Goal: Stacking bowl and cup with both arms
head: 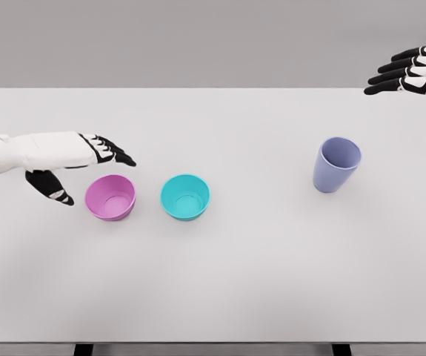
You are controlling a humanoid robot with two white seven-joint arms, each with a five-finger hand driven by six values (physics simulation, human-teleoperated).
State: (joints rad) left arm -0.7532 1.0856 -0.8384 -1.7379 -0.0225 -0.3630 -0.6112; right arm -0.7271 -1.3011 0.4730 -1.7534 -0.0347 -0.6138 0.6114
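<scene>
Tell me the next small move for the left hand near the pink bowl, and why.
Probably lower the left hand onto the pink bowl and close on its rim. The hand is open and holds nothing, just up-left of the bowl, which stands upright beside the teal bowl.

Left hand (79,159), entering from the left edge, was held flat with fingers (112,152) extended and thumb dropped below, holding nothing; a pink bowl (110,198) stood upright just below and beside its fingertips, a teal bowl (185,196) just beyond that, apart from it. Right hand (416,70), at the upper right corner, had its fingers (390,74) extended and empty, with a lavender cup (337,165) standing upright well below and away from them on the white table (235,282).
</scene>
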